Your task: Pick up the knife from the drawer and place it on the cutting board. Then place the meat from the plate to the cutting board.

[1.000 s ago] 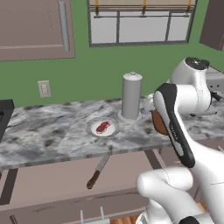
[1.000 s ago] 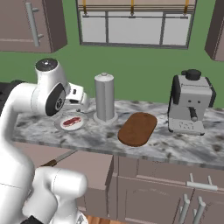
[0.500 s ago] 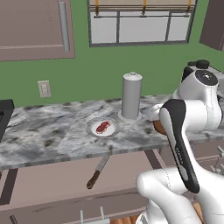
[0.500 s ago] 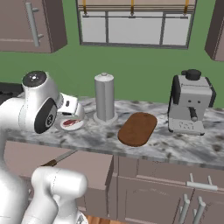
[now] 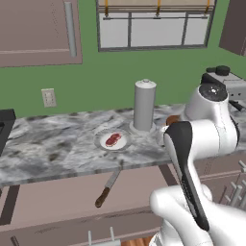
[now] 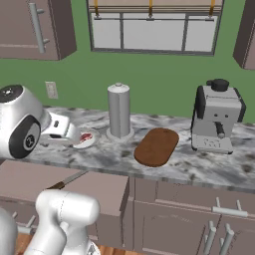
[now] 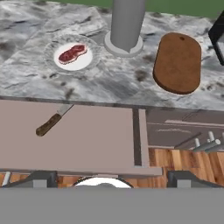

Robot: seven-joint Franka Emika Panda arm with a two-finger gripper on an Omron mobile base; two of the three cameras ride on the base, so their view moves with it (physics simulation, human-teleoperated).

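The claw (image 7: 108, 177) is hanging well above the open drawer (image 7: 87, 144), its fingers (image 7: 41, 178) spread wide and gripping nothing. The knife (image 7: 53, 120) is lying in the drawer at a slant, its brown handle toward the drawer's front and its blade tip running under the tabletop (image 7: 35, 83) edge. From the left base view the knife (image 5: 108, 184) is sitting just below the plate (image 5: 113, 141).

The meat (image 7: 72, 53) is resting on the plate (image 7: 73, 57), which is standing on the tabletop left of the grey canister (image 7: 126, 24). The cutting board (image 7: 178, 62) is lying flat on the tabletop to the right of the canister, apart from it, with nothing on it. In the right base view the board (image 6: 157, 146) is sitting between the canister (image 6: 119, 110) and a grey coffee machine (image 6: 217, 116).
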